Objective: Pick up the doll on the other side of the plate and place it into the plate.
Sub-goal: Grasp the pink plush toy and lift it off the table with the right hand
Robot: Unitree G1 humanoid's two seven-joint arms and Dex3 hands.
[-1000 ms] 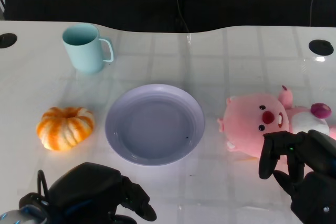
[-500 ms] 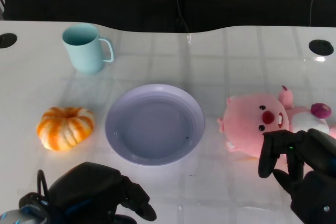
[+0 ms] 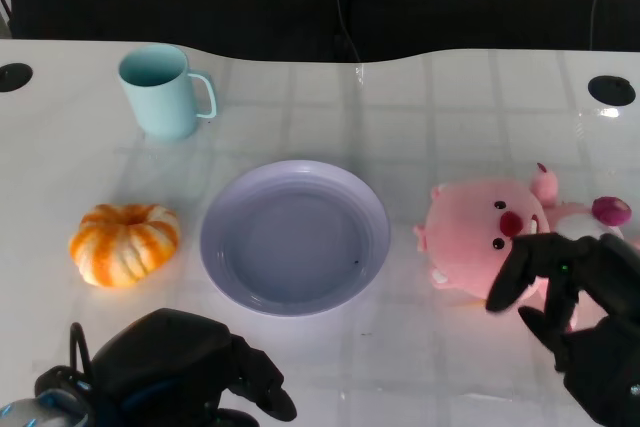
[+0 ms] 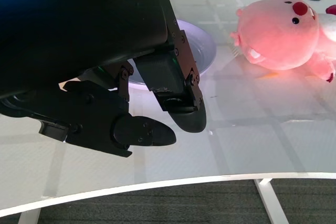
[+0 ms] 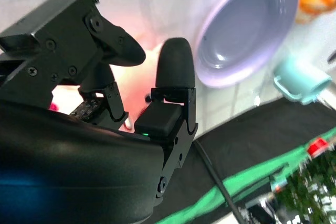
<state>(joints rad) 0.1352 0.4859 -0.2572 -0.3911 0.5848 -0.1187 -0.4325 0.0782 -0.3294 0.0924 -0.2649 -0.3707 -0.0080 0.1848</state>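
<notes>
My right robot hand [image 3: 575, 292] hovers open over the pink doll [image 3: 490, 237], at three o'clock from the plate [image 3: 295, 237]. My left robot hand [image 3: 185, 367] rests at seven o'clock, fingers apart, holding nothing.

1. The left hand [image 3: 190, 372] is black, with a rounded glossy shell and blocky finger segments.
2. A thin black cable [image 3: 78, 347] loops beside it, above a silver-blue forearm [image 3: 30, 409].
3. The right hand [image 3: 580, 322] is matt black; its fingers [image 5: 176, 66] have rounded tips and small screws.

Surface: glossy white table [image 3: 420, 117].
Centre: round lavender plate [image 3: 295, 238].
3 o'clock: pink plush doll [image 3: 487, 237].
9 o'clock: orange striped pumpkin [image 3: 124, 243].
11 o'clock: pale teal mug [image 3: 162, 92].
</notes>
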